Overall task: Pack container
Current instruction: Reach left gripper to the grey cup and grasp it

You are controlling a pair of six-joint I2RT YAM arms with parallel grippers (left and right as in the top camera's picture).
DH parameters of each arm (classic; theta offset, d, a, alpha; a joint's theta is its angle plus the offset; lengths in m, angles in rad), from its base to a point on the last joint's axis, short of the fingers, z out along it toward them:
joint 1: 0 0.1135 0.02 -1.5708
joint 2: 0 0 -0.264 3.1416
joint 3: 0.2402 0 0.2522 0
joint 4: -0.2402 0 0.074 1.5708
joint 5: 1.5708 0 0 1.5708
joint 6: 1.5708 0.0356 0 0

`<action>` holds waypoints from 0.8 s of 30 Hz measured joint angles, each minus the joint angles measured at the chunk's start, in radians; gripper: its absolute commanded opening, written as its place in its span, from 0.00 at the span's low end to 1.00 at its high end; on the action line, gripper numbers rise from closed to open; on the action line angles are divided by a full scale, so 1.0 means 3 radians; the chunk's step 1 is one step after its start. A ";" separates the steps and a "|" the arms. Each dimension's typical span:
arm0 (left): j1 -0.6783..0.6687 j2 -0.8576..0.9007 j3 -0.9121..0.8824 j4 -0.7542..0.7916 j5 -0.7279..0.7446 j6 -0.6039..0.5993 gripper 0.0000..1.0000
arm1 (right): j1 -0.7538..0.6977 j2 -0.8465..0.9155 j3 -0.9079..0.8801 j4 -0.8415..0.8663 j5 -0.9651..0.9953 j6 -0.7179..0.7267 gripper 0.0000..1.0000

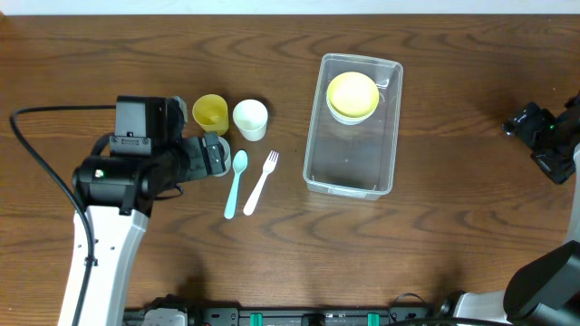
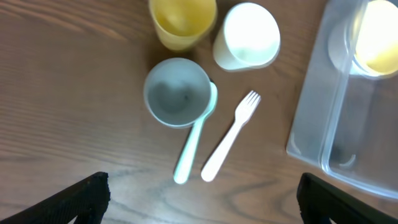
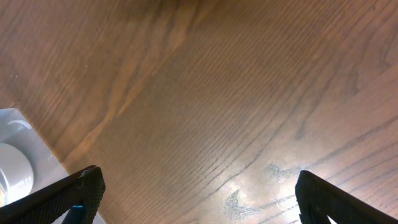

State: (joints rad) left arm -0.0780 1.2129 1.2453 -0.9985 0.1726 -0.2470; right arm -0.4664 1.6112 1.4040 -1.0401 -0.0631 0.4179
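The clear plastic container [image 1: 349,167] stands right of centre and holds a yellow bowl [image 1: 352,95] at its far end. It also shows in the left wrist view [image 2: 323,134], and its corner shows in the right wrist view [image 3: 18,127]. A yellow cup [image 1: 210,112], a white cup [image 1: 250,119], a teal spoon [image 1: 236,186] and a white fork [image 1: 261,181] lie to its left. A small grey cup [image 2: 177,92] sits by the spoon's head. My left gripper [image 1: 216,156] [image 2: 202,205] is open and empty above the grey cup. My right gripper [image 1: 533,127] [image 3: 199,199] is open and empty, far right.
The table is dark brown wood [image 1: 299,254]. The left arm's black cable [image 1: 41,172] loops over the table's left side. The right arm's base [image 1: 544,290] stands at the front right corner.
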 measured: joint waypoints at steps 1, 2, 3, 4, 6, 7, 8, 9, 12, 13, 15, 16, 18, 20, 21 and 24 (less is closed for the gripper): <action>0.0020 0.0039 0.0080 -0.0034 -0.0024 -0.0037 0.95 | 0.0000 0.0000 0.0000 0.0001 0.0000 0.0000 0.99; 0.0062 0.0114 0.0212 -0.0104 -0.0065 -0.0083 0.95 | 0.0000 0.0000 0.0000 0.0001 0.0000 0.0000 0.99; 0.0100 0.0183 0.0319 -0.0165 -0.0079 -0.0121 0.95 | 0.0000 0.0000 0.0000 0.0001 0.0000 0.0000 0.99; 0.0149 0.0272 0.0445 -0.0228 -0.0102 -0.0159 0.95 | 0.0000 0.0000 0.0000 0.0000 0.0000 0.0000 0.99; 0.0234 0.0454 0.0621 -0.0332 -0.0131 -0.0215 0.94 | 0.0000 0.0000 0.0000 0.0001 0.0000 0.0000 0.99; 0.0273 0.0548 0.0675 -0.0357 -0.0149 -0.0229 0.94 | 0.0000 0.0000 0.0000 0.0001 0.0000 0.0000 0.99; 0.0304 0.0641 0.0702 -0.0374 -0.0156 -0.0240 0.93 | 0.0000 0.0000 0.0000 0.0003 0.0000 0.0000 0.99; 0.0329 0.0749 0.0713 -0.0401 -0.0164 -0.0249 0.92 | 0.0000 0.0000 0.0000 0.0003 0.0000 0.0000 0.99; 0.0359 0.1090 0.0715 -0.0462 -0.0177 -0.0238 0.82 | 0.0000 0.0000 0.0000 0.0001 0.0000 0.0000 0.99; 0.0357 0.1208 0.0713 -0.0470 -0.0175 -0.0221 0.81 | 0.0000 0.0000 0.0000 0.0001 0.0000 0.0000 0.99; 0.0357 0.1438 0.0712 -0.0474 -0.0177 -0.0200 0.80 | 0.0000 0.0000 0.0000 0.0001 -0.0001 0.0000 0.99; 0.0356 0.1569 0.0712 -0.0467 -0.0177 -0.0195 0.79 | 0.0000 0.0000 0.0000 0.0003 0.0000 0.0000 0.99; 0.0356 0.1765 0.0712 -0.0423 -0.0177 -0.0165 0.79 | 0.0000 0.0000 0.0000 0.0003 0.0000 0.0000 0.99; 0.0356 0.1956 0.0711 -0.0366 -0.0177 -0.0134 0.77 | 0.0000 0.0000 0.0000 0.0001 0.0000 0.0000 0.99; 0.0356 0.2041 0.0711 -0.0341 -0.0177 -0.0122 0.77 | 0.0000 0.0000 0.0000 0.0003 0.0000 0.0000 0.99; 0.0356 0.2281 0.0711 -0.0287 -0.0177 -0.0098 0.70 | 0.0000 0.0000 0.0000 0.0003 0.0000 0.0000 0.99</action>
State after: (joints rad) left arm 0.0288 1.8973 1.4586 -1.0847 0.1196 -0.2764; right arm -0.4664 1.6112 1.4040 -1.0393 -0.0631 0.4179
